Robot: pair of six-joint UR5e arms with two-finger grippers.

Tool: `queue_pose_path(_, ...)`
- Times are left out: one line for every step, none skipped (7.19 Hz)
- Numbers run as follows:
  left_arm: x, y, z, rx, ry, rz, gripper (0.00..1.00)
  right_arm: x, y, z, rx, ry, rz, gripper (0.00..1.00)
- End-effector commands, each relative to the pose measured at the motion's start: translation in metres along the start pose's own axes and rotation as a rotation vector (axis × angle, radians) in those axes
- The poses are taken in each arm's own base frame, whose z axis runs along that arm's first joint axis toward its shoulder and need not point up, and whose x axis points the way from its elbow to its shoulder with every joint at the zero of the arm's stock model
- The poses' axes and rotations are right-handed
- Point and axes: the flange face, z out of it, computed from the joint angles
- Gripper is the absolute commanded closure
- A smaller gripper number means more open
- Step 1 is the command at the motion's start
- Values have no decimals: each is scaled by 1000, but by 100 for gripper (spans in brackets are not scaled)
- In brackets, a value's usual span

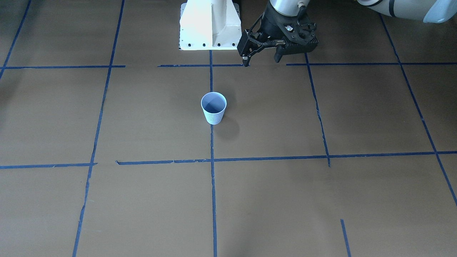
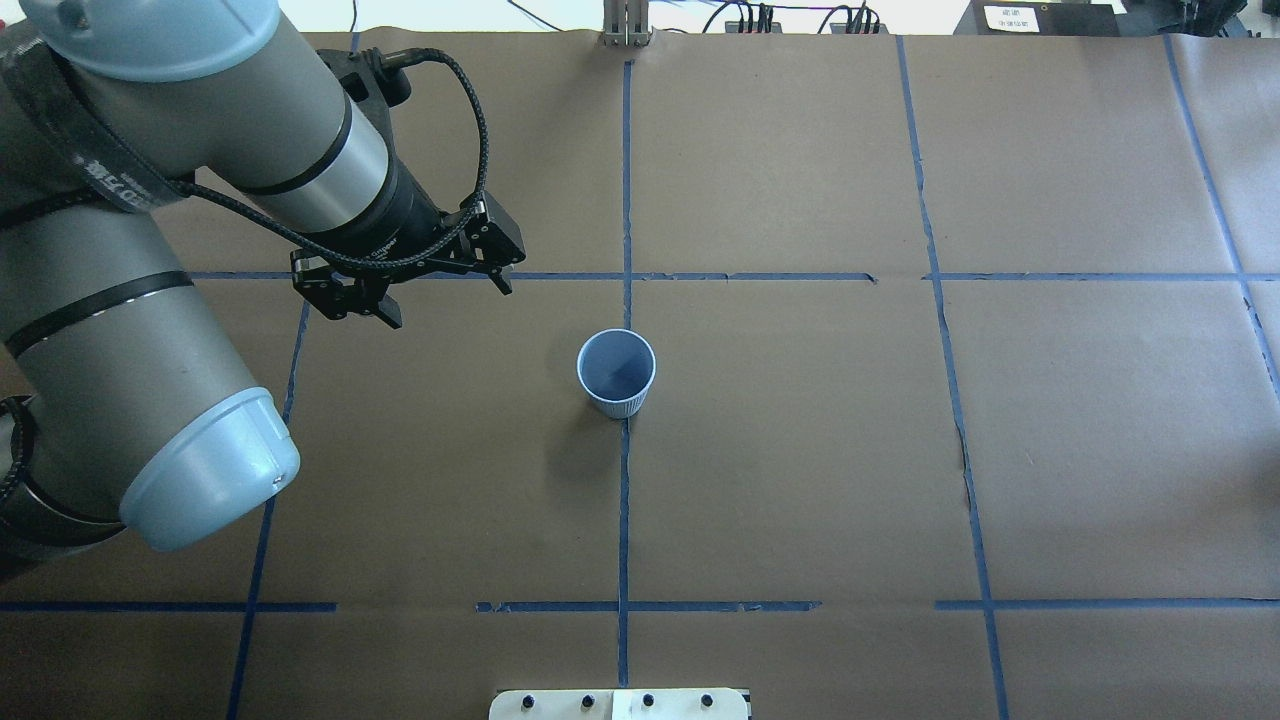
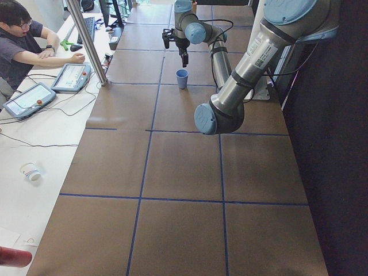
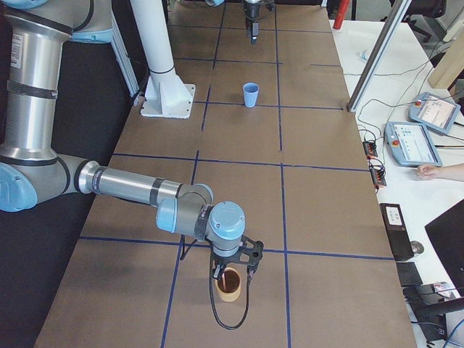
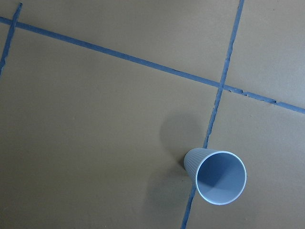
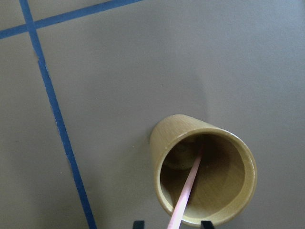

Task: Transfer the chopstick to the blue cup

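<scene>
Quick count: one pale blue ribbed paper cup (image 2: 616, 372), one tan wooden cylindrical holder (image 6: 205, 169) and one thin pinkish chopstick (image 6: 187, 191) can be seen. Two grey robot arms are counted too, the left arm (image 2: 130, 330) and the right arm (image 4: 123, 185).

An operator (image 3: 20, 40) leans over teach pendants (image 3: 70, 77) beside the taped table (image 3: 184, 172).

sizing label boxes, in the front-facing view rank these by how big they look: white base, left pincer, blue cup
1. white base, left pincer: look alike, base cropped by the frame, so unranked
2. blue cup: clearly smallest
</scene>
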Motion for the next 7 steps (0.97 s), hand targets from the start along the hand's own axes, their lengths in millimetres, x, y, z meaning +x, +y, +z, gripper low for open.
queue_pose_path(0,1,-2,1,3,2,0,7,10,6,-13,-3,11,46)
queue_pose_path(0,1,-2,1,4,3,0,9,13,9,-20,-3,16,45)
queue_pose_path(0,2,-4,2,8,5,0,13,19,13,-27,-5,16,44)
queue_pose_path(0,2,-4,2,8,5,0,15,22,15,-32,-4,18,44)
queue_pose_path(0,2,-4,2,8,5,0,18,27,18,-39,-3,23,44)
queue_pose_path(0,3,-5,2,11,7,0,20,29,19,-42,-3,26,44)
queue_pose_path(0,3,-5,1,11,7,0,21,32,21,-46,-3,29,45)
